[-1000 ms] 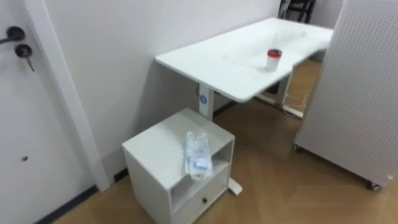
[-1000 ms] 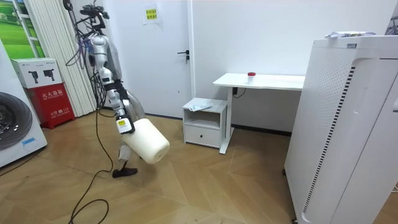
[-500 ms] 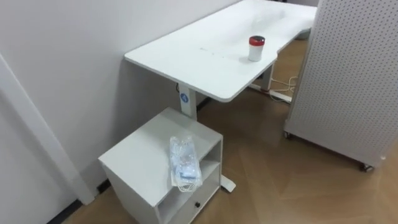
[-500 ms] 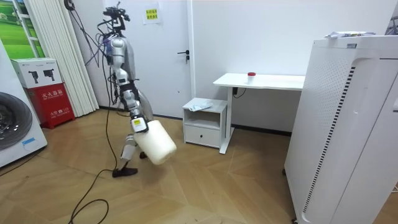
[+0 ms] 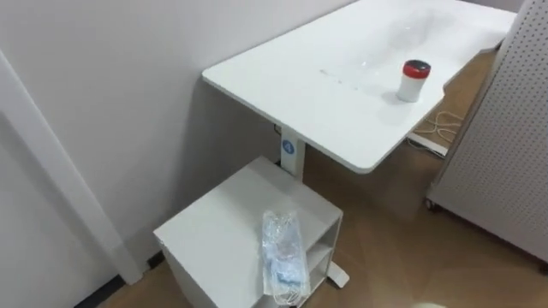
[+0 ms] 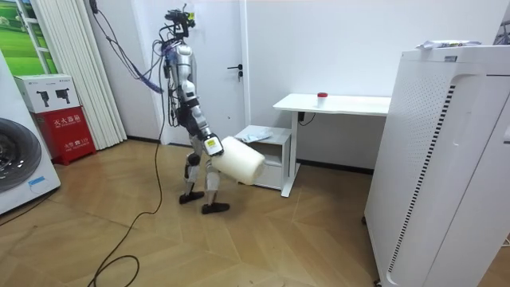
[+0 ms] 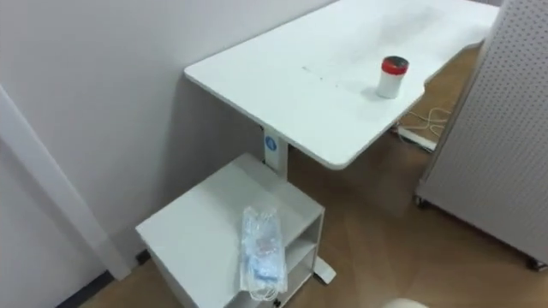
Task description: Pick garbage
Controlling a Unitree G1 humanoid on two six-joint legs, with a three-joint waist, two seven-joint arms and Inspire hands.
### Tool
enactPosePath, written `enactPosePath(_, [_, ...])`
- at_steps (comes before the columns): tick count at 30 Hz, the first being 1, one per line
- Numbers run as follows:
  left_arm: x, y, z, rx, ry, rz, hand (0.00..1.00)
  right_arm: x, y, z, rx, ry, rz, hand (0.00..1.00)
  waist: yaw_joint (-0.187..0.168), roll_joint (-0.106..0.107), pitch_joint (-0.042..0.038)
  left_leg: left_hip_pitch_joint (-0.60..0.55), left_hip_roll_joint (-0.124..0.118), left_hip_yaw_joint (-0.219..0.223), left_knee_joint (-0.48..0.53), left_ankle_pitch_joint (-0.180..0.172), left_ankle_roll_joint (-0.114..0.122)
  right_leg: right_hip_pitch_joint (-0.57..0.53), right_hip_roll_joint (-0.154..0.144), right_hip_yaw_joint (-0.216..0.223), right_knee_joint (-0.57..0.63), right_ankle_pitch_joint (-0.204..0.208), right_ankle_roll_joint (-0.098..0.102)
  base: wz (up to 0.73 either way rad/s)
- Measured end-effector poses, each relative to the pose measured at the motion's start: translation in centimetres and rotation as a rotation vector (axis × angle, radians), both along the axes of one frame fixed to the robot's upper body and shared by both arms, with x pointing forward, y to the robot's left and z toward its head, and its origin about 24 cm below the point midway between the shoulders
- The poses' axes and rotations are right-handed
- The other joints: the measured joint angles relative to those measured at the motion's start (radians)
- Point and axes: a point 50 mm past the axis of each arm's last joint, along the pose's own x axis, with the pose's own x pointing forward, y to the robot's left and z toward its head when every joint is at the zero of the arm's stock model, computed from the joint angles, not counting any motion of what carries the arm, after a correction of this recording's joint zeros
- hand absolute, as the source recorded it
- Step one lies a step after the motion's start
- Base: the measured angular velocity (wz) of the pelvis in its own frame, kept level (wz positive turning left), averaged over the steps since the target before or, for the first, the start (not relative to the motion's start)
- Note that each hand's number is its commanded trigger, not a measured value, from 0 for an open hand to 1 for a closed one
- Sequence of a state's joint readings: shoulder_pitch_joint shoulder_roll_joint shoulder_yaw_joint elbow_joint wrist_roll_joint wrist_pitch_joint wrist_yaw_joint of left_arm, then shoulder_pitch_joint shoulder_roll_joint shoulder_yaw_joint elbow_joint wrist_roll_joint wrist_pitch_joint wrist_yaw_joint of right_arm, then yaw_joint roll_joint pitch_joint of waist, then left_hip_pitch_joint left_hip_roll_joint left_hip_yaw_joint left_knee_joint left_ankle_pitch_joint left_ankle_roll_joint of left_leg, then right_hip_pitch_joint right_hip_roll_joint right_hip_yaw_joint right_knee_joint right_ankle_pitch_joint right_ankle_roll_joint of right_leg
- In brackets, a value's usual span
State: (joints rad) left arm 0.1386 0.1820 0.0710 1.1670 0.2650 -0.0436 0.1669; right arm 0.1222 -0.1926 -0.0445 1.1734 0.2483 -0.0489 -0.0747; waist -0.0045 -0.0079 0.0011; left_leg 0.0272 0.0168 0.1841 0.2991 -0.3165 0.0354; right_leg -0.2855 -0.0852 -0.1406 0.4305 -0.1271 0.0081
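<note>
A crumpled clear plastic bag (image 5: 284,257) with blue print lies on top of a low white cabinet (image 5: 214,239), near its front edge. In the room view I stand mid-stride just to the left of that cabinet (image 6: 275,169), facing it. My right hand (image 6: 210,145) hangs at hip height and holds a white bin (image 6: 239,162) by its rim, tilted on its side. A pale sliver of the bin (image 5: 428,305) shows at the bottom of the left eye view.
A white desk (image 5: 325,94) stands behind the cabinet with a small red-lidded cup (image 5: 414,79) on it. A tall white perforated unit (image 5: 514,171) stands to the right. A wall and door frame (image 5: 60,171) run along the left. Wooden floor lies between.
I have walked toward the room view's right with the bin, up to the cabinet. The eye view has shifted closer to the cabinet; the bag has not moved.
</note>
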Motion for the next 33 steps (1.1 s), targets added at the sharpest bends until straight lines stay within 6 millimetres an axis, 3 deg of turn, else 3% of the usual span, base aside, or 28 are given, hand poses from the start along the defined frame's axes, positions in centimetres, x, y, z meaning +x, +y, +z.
enactPosePath(1, [-0.4,0.0,-0.1,0.000,0.010,0.002,0.00,-0.5,0.0,0.0,0.000,0.007,-0.001,1.00,-0.006,0.000,-0.0033,0.013,0.006,0.000,0.000,-0.002,-0.006,0.020,0.010,-0.003,-0.021,-0.002,-0.004,-0.07])
enactPosePath(2, [-1.3,0.0,-0.1,0.000,0.029,0.008,0.00,-0.5,0.0,-0.1,-0.001,0.005,0.003,1.00,0.005,0.013,-0.0065,0.030,0.028,0.000,-0.001,0.003,-0.015,0.065,0.037,-0.004,-0.054,0.005,-0.016,-0.29])
enactPosePath(4, [-2.3,0.1,-0.2,0.005,0.052,0.020,0.00,-0.4,0.2,-0.1,-0.002,-0.005,0.016,1.00,0.002,0.002,0.0045,0.033,0.048,0.000,0.024,0.002,-0.034,0.111,0.053,0.017,-0.096,0.011,-0.026,-0.02])
enactPosePath(5, [-2.3,0.1,-0.2,0.007,0.052,0.019,0.00,-0.6,0.1,-0.1,-0.009,0.006,0.014,1.00,-0.018,-0.001,0.0071,0.007,0.048,-0.021,-0.005,0.014,-0.051,0.134,0.054,0.070,-0.116,0.013,-0.021,0.64])
enactPosePath(6, [-1.8,0.1,-0.1,0.016,0.034,0.011,0.00,-1.2,0.0,-0.2,-0.016,0.029,0.006,1.00,-0.023,-0.003,0.0062,-0.013,0.041,-0.026,-0.060,0.052,-0.026,0.143,0.056,0.103,-0.126,0.014,-0.012,0.48])
enactPosePath(7, [-1.8,0.2,0.0,0.026,0.027,0.013,0.00,-1.6,0.0,-0.2,-0.014,0.046,0.007,1.00,-0.009,-0.007,0.0003,0.000,0.040,-0.012,-0.059,0.067,-0.033,0.145,0.057,0.108,-0.130,0.014,-0.005,0.00])
enactPosePath(11, [-1.3,0.4,0.2,0.063,-0.009,0.021,0.00,-0.3,0.3,-0.3,0.007,0.028,0.048,1.00,0.009,-0.019,0.0057,0.015,0.038,0.006,-0.066,0.070,-0.032,0.175,0.060,0.033,-0.182,0.024,-0.001,-0.26])
enactPosePath(13, [0.3,0.3,0.4,0.075,-0.058,0.013,0.00,0.3,0.6,-0.3,0.008,0.023,0.084,1.00,0.005,-0.017,0.0061,0.010,0.040,0.003,-0.063,0.064,-0.030,0.183,0.062,0.031,-0.194,0.026,0.001,0.08])
enactPosePath(15, [3.5,0.1,1.0,0.101,-0.162,0.001,0.00,0.9,0.6,-0.2,0.009,0.009,0.092,1.00,0.004,-0.008,0.0107,0.000,0.046,-0.006,-0.059,0.049,-0.024,0.179,0.067,0.021,-0.188,0.026,0.000,0.09])
enactPosePath(18, [6.5,0.0,2.0,0.141,-0.290,-0.031,0.00,1.7,0.6,-0.1,0.009,-0.012,0.123,1.00,0.002,-0.004,0.0079,-0.010,0.041,-0.010,-0.058,0.046,-0.026,0.167,0.065,0.015,-0.174,0.025,-0.005,0.02])
enactPosePath(20, [8.4,-0.2,2.8,0.171,-0.369,-0.063,0.00,2.4,0.6,0.0,0.002,-0.030,0.146,1.00,-0.017,-0.009,0.0072,-0.049,0.041,-0.015,-0.032,0.046,-0.026,0.135,0.056,-0.002,-0.152,0.022,-0.009,0.11])
enactPosePath(24, [13.2,-1.4,4.7,0.199,-0.527,-0.123,0.00,4.6,0.6,0.5,-0.023,-0.080,0.184,1.00,-0.035,-0.004,0.0158,-0.142,0.038,-0.018,0.033,0.047,-0.025,0.040,0.045,-0.002,-0.101,0.022,-0.012,0.03])
enactPosePath(28, [17.5,-2.4,7.2,0.232,-0.684,-0.147,0.00,6.8,0.8,1.0,-0.038,-0.126,0.221,1.00,-0.053,-0.004,0.0297,-0.230,0.039,-0.019,0.089,0.046,-0.023,-0.037,0.040,-0.001,-0.070,0.029,-0.023,-0.01])
enactPosePath(33, [22.5,-3.5,11.2,0.275,-0.919,-0.139,0.00,9.6,0.2,2.2,-0.100,-0.192,0.278,1.00,-0.085,0.018,0.0508,-0.352,0.042,-0.011,0.161,0.032,-0.018,-0.158,0.031,0.004,-0.008,0.031,-0.031,-0.05])
